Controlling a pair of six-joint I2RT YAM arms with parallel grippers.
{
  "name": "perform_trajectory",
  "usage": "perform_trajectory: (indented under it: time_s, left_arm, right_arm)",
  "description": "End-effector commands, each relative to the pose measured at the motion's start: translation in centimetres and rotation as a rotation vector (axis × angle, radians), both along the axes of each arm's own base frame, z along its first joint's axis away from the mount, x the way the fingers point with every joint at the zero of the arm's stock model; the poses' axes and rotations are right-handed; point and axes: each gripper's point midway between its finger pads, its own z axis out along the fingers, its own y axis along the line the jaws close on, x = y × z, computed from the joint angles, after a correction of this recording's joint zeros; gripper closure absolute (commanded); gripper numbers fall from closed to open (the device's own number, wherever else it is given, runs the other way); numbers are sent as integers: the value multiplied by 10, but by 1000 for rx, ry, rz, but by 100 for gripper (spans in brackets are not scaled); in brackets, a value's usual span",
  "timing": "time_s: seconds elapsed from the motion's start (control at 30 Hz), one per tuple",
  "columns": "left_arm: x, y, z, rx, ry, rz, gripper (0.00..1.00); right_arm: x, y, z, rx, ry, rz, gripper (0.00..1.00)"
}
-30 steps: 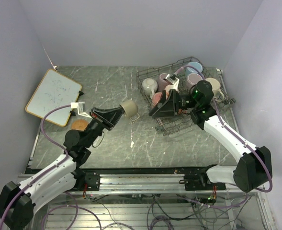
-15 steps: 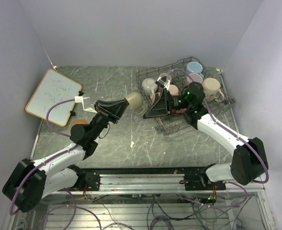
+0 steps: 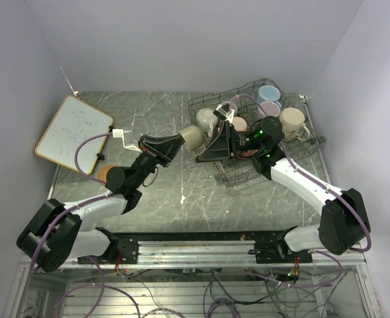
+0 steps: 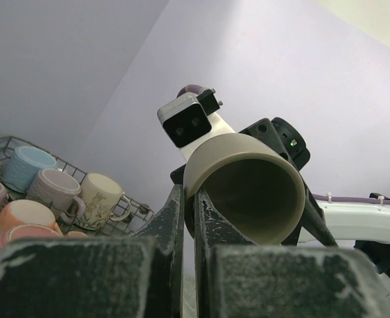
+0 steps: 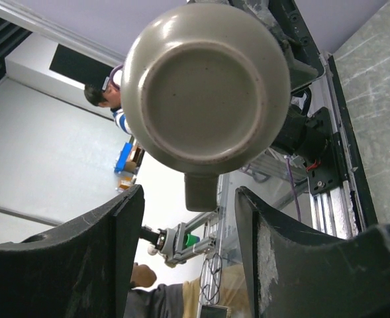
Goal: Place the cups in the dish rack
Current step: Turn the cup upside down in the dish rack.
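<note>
My left gripper [image 4: 189,205] is clenched on the olive mug [image 4: 247,179] rim, airborne beside the rack [image 3: 240,175]; right gripper [image 5: 188,195] spread apart, facing its base.

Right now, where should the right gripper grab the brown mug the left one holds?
By the mug's handle, coming from the rack side. The left gripper has the rim, the base faces the right gripper, and the handle points in between its fingers.
</note>
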Motion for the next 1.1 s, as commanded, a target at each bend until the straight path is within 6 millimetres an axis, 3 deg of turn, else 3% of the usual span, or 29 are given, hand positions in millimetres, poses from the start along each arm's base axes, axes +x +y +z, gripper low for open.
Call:
perform_trajectory:
  time_s: [0.0, 0.3, 0.63, 1.07]
  left_arm:
    - [-24, 15, 54, -121, -194, -10, 93]
    - [-23, 12, 44, -92, -174, -2, 93]
    - [-26, 6, 42, -83, -179, -6, 93]
    - [-28, 3, 35, -69, -176, -16, 93]
  right_arm:
    - [2, 2, -1, 4, -4, -22, 45]
    - [6, 4, 3, 21, 0, -20, 54]
    - [8, 4, 8, 43, -11, -35, 57]
    - [11, 2, 3, 37, -12, -58, 77]
